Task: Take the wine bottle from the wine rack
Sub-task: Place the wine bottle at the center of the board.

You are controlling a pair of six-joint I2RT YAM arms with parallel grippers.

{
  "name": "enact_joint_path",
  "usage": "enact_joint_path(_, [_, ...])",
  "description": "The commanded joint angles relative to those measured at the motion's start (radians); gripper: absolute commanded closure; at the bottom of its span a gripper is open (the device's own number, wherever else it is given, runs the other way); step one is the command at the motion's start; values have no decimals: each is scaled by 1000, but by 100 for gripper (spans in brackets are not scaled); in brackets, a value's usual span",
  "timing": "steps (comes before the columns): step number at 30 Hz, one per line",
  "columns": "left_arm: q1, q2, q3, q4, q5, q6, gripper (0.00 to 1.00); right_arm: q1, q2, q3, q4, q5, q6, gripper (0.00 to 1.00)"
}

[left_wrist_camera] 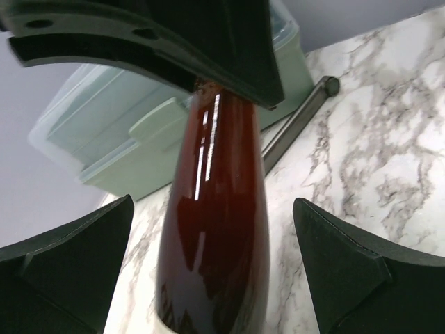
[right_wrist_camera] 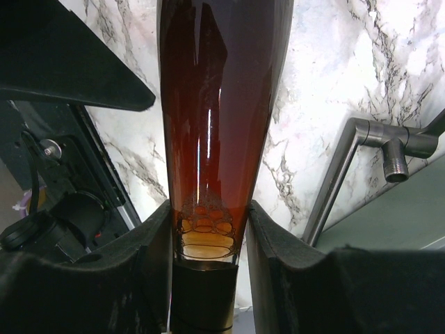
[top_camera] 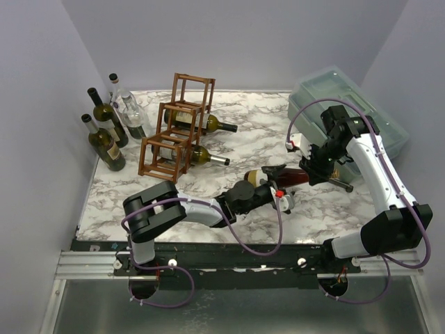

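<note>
A dark red wine bottle [top_camera: 288,174] lies level over the marble table, right of centre and away from the reddish-brown wine rack [top_camera: 174,132] at the back left. My right gripper [top_camera: 311,170] is shut on its neck. In the right wrist view the two pads [right_wrist_camera: 278,264] press the neck just above the dark capsule, and the bottle [right_wrist_camera: 215,104] runs away from the camera. My left gripper [top_camera: 274,184] is open at the other end. In the left wrist view its fingers [left_wrist_camera: 368,271] stand apart from the bottle [left_wrist_camera: 212,243] on both sides.
Two green bottles [top_camera: 208,124] [top_camera: 201,156] lie in the rack. Four bottles [top_camera: 108,136] stand by the left wall. A pale green lidded bin [top_camera: 348,104] fills the back right corner, with a grey metal pipe piece [top_camera: 341,182] in front of it.
</note>
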Motion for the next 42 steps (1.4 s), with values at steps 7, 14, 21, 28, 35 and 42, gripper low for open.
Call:
enact_joint_path(7, [10, 94, 129, -43, 130, -28, 2, 38, -51, 43, 35, -149, 3, 100])
enact_joint_path(14, [10, 129, 157, -58, 57, 17, 16, 47, -46, 45, 34, -145, 14, 100])
enact_joint_path(21, [10, 126, 176, -95, 21, 13, 31, 56, -46, 49, 37, -142, 26, 100])
enact_joint_path(28, [-10, 105, 185, -147, -38, -56, 93, 58, -35, 46, 34, -156, 50, 100])
enact_joint_path(35, [-12, 100, 181, -159, -66, -167, 100, 58, -21, 20, 35, -197, 78, 97])
enact_joint_path(42, [-12, 101, 151, -93, -73, -232, 100, 58, -14, 23, 35, -224, 95, 63])
